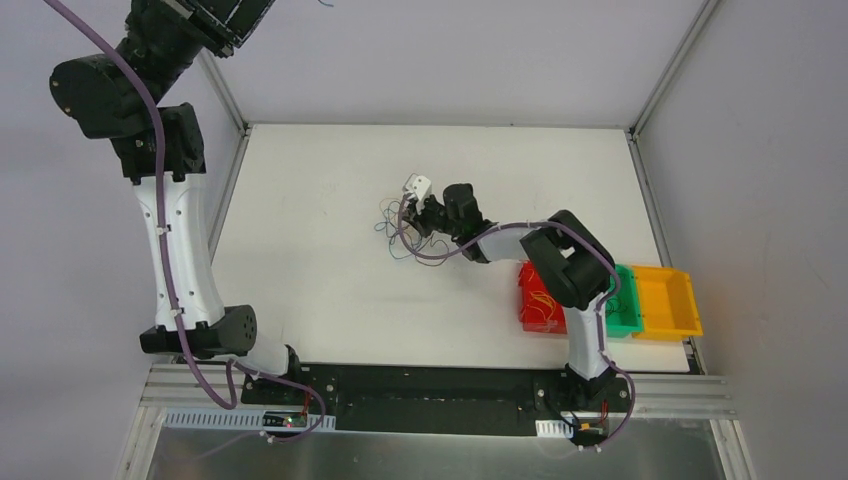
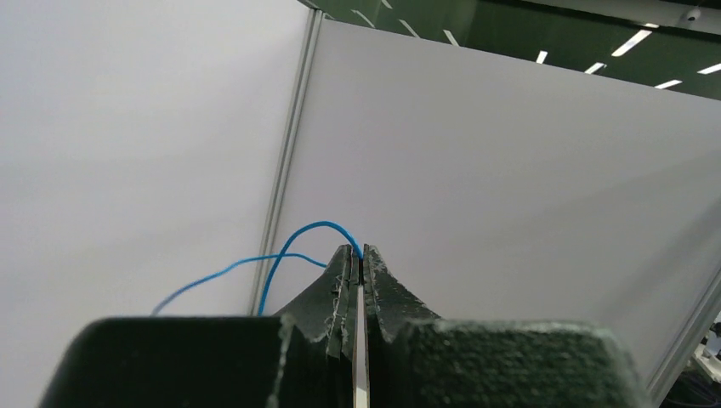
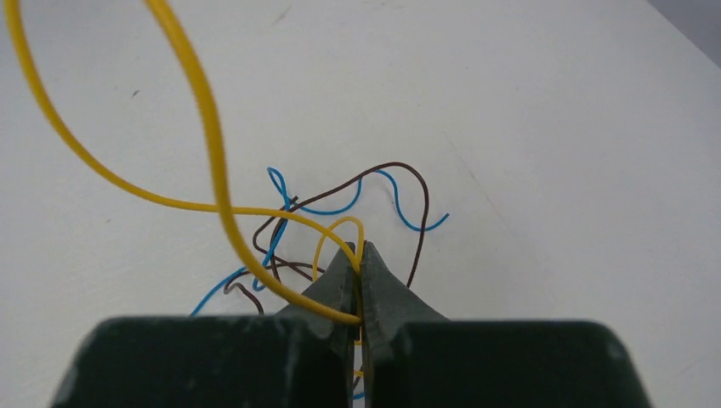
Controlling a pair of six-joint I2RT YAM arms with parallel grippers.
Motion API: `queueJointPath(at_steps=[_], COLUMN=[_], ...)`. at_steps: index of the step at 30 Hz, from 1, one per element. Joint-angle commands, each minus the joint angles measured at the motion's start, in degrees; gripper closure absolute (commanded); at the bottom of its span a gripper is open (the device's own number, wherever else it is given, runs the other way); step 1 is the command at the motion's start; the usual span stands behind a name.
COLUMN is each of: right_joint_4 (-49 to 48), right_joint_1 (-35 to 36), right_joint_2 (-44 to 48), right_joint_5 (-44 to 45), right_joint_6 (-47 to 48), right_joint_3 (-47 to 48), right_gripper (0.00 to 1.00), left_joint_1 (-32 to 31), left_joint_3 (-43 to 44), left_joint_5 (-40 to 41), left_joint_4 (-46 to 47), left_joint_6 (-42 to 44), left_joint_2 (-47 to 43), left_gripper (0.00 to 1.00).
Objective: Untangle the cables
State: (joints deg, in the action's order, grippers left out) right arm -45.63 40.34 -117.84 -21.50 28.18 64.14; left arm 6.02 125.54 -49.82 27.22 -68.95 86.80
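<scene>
The cables lie as a small tangle of thin yellow, blue and dark brown wires in the middle of the white table. My right gripper is down at the tangle. In the right wrist view, the right gripper is shut on a yellow wire that loops up toward the camera. Under it, a brown wire and a blue wire lie crossed on the table. My left gripper is held high, facing the enclosure wall, and is shut on a thin blue wire that hangs off to its left.
Red, green and yellow bins stand in a row at the table's right edge, behind the right arm's elbow. The red one holds some wire. The left arm rises along the table's left edge. Grey walls enclose the table.
</scene>
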Motion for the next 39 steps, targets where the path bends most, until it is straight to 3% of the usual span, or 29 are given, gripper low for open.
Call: queueJointPath(at_steps=[1,3,4,6,7,14,18,25,31,37,39], right_joint_4=[3.6,10.0,13.3,21.0,24.5,50.3,57.1,69.6,75.0,73.9,71.6], right_joint_1=[-1.1,-1.3,-1.4,-1.5,-1.8,-4.0,-5.1,-7.9,-8.0,-8.0,-7.9], right_joint_2=[3.1,5.6,7.3,11.5,13.7,28.7,34.2,38.3,43.3,52.0,54.4], right_joint_5=[-1.1,-2.5,-3.2,-4.7,-6.1,-16.6,-13.7,-9.4,-10.3,-10.1,-9.4], right_joint_6=[3.3,1.4,0.4,-2.7,-4.3,-9.4,-10.8,-9.3,-10.8,-10.4,-10.4], right_joint_3=[3.2,5.1,6.1,8.0,8.9,15.7,21.0,30.3,27.8,19.3,16.4], right_gripper=[0.88,0.42,0.24,0.06,0.04,0.02,0.02,0.01,0.01,0.01,0.10], left_joint_1=[-0.4,-0.4,-0.5,-0.7,-0.9,-5.6,-10.3,-21.5,-30.6,-37.0,-38.5], left_joint_3=[-3.1,-6.8,-8.7,-13.0,-15.3,-29.9,-37.6,-43.4,-44.4,-42.9,-42.0], left_joint_5=[0.6,-0.4,-0.8,-1.2,-1.8,-6.5,-8.2,-13.6,-16.5,-18.7,-18.9], left_joint_4=[1.3,2.5,3.3,4.6,5.0,7.1,7.0,4.9,3.6,2.3,2.3], left_joint_6=[0.4,-0.9,-1.9,-2.8,-3.1,-4.0,-2.9,1.2,4.0,4.6,4.7], left_joint_2=[-0.8,-1.7,-2.2,-3.6,-4.1,-6.9,-7.5,-5.7,-4.9,-3.0,-1.9], left_gripper=[1.00,1.00,1.00,1.00,1.00,1.00,1.00,1.00,1.00,1.00,1.00])
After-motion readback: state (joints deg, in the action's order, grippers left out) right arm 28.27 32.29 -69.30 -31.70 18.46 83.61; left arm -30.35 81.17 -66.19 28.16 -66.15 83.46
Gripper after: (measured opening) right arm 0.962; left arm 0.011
